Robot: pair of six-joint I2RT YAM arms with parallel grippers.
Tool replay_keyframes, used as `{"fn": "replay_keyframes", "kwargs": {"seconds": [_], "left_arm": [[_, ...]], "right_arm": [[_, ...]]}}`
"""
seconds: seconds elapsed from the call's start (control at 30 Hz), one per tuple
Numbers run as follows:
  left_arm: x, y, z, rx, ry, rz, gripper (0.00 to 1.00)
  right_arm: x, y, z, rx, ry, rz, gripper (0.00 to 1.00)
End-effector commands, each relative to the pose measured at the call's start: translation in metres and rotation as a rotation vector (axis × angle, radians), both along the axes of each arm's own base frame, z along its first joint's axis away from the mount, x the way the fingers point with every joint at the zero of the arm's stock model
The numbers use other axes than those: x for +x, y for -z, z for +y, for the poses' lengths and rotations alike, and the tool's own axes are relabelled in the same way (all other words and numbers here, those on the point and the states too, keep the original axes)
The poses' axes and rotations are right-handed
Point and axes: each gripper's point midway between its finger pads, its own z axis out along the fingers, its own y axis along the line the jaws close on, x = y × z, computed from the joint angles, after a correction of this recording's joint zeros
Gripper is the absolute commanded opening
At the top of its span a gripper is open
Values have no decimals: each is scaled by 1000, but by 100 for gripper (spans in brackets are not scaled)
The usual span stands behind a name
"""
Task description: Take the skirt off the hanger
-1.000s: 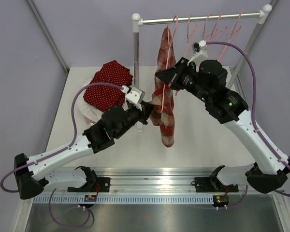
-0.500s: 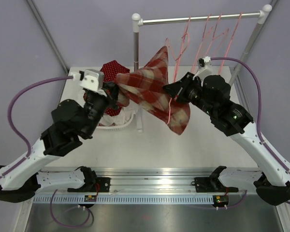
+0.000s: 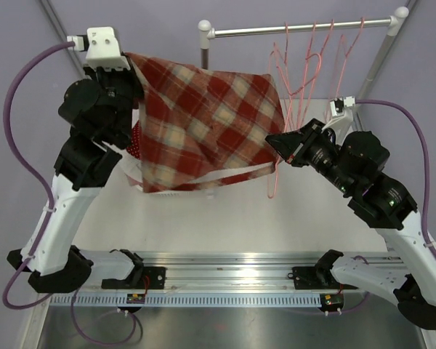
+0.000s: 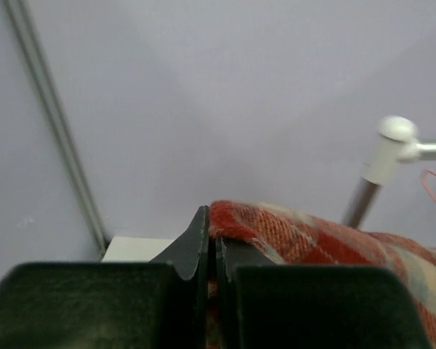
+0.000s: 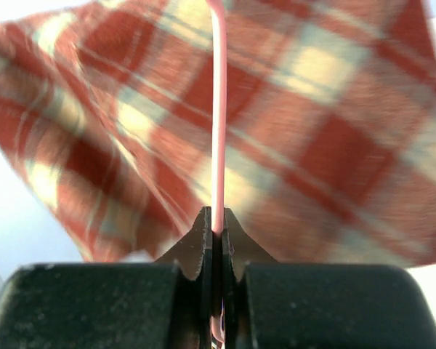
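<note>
Lilac walls [image 3: 152,29], white table [image 3: 305,233] w/ metal rack [image 3: 247,30] at back.

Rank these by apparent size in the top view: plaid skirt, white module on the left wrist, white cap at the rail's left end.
1. plaid skirt
2. white module (raised nearer the camera, so flattered)
3. white cap

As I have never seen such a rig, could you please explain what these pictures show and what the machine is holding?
These are two robot arms bolted to the edge of a table. One picture looks down from above and behind; the other two come from wrist cameras. The left fingers are shut on an edge of the red plaid skirt, held high. The right fingers are shut on a pink hanger. On the table stand a rail with spare hangers and a heap of clothes, mostly hidden.
</note>
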Motion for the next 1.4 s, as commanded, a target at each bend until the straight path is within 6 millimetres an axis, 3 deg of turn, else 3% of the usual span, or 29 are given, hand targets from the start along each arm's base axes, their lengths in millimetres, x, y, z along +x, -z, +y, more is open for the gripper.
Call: {"fn": "replay_keyframes", "kwargs": {"seconds": [0.0,0.07,0.13,0.3,0.37,0.43,0.5,0.6,0.63,0.7,0.73,0.77,0.8,0.83,0.87,0.93,0.97,1.07,1.1,1.13,1.2,1.23,1.27,1.3,1.33,1.37], "left_arm": [[4,-34,33,-92,-37,-71,0],[20,-27,30,-91,-29,-54,0],[36,-16,40,-85,-67,-25,0],[90,42,39,-88,-62,87,0],[110,78,38,-89,-76,135,0],[137,122,52,-106,-126,219,0],[154,151,67,-123,-141,261,0],[181,215,59,-124,-88,388,0],[194,250,54,-112,-81,465,0],[201,296,47,-104,-66,581,4],[207,327,43,-116,-63,650,22],[209,345,39,-117,-51,693,52],[208,363,36,-116,-43,747,74],[208,374,34,-130,-39,780,91],[209,389,31,-140,-37,813,99],[202,392,30,-214,-72,846,99],[196,375,25,-240,-56,813,99],[178,355,21,-283,-55,746,99],[166,327,16,-297,-29,687,99],[157,332,13,-298,-23,698,99],[135,307,8,-308,7,651,99],[122,317,7,-299,10,669,99],[111,314,2,-296,15,654,99],[96,295,1,-311,42,596,99],[86,294,-2,-313,54,588,99],[73,309,-10,-304,70,612,99]], "right_arm": [[-3,-14,-12,1,36,-39,0],[-4,-14,-13,-5,35,-41,0],[-6,-13,-14,-6,34,-42,0],[-5,-11,-12,-7,28,-41,0],[-4,-12,-11,-11,23,-46,0],[-4,-14,-9,-17,17,-50,0],[-4,-18,-8,-18,10,-55,0],[-3,-26,-6,-18,3,-74,0],[-2,-26,-4,-23,0,-77,0],[0,-33,0,-22,-12,-90,0],[5,-31,6,-34,-20,-85,0],[3,-37,5,-27,-26,-98,0],[5,-42,9,-25,-32,-105,0],[6,-44,11,-28,-41,-110,0],[8,-47,13,-27,-42,-115,0],[13,-47,21,-31,-56,-115,0],[15,-48,24,-27,-59,-116,0],[25,-44,38,-24,-87,-104,0],[29,-41,43,-23,-87,-95,0],[29,-41,48,-22,-112,-96,0],[37,-42,54,-33,-112,-106,0],[41,-42,57,-41,-111,-111,0],[45,-43,59,-52,-106,-117,0],[54,-47,65,-73,-102,-134,0],[59,-49,68,-85,-98,-142,0],[71,-41,77,-115,-99,-126,0]]}}
